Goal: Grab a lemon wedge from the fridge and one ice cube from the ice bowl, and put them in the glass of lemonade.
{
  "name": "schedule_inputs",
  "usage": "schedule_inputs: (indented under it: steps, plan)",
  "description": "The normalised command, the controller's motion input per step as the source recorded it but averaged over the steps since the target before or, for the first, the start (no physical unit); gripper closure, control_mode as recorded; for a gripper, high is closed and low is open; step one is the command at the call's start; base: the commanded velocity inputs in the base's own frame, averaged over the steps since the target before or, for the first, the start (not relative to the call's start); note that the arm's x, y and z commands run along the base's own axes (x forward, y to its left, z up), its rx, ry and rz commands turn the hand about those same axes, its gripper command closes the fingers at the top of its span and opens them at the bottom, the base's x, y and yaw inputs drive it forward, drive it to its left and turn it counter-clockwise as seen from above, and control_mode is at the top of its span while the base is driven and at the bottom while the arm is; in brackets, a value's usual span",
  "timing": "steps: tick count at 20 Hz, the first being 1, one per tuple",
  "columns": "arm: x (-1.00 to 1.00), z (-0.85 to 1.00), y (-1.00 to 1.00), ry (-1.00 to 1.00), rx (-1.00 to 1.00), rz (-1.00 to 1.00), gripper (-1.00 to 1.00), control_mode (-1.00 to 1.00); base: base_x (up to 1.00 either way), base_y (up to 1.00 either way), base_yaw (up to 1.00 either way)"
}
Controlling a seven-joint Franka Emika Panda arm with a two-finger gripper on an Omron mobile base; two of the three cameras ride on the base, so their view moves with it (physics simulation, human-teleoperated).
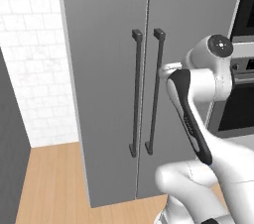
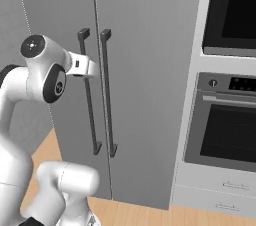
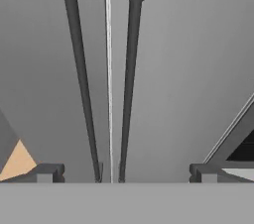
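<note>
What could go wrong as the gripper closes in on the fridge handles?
1. The two handles stand close together either side of the door seam; the open gripper spans both, so it may catch the wrong bar or both.
2. The fridge is shut, so the wedge's shelf is unknown.
3. The oven stands just right of the fridge; a right door swinging wide, or the elbow, might hit it.

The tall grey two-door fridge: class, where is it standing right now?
The tall grey two-door fridge stands shut directly ahead of the arm, with the black wall oven to its right and the white tiled wall to its left.
</note>
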Motion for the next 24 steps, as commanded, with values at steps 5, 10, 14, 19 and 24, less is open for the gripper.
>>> schedule_inputs:
  steps: [5,10,14,19,24]
  plan:
    - [0.85,-0.16,-0.04,0.0,0.01,0.0,-1.0,-1.0,0.0,0.0,0.0]
    - [0.67,-0.17,-0.11,0.0,0.02,0.0,-1.0,-1.0,0.0,0.0,0.0]
    - [0.54,-0.54,0.0,0.0,0.0,0.0,-1.0,-1.0,0.0,0.0,0.0]
    - [0.42,-0.43,0.0,0.0,0.0,0.01,-1.0,-1.0,0.0,0.0,0.0]
    - [0.63,-0.04,0.04,0.0,0.0,0.0,-1.0,-1.0,0.0,0.0,0.0]
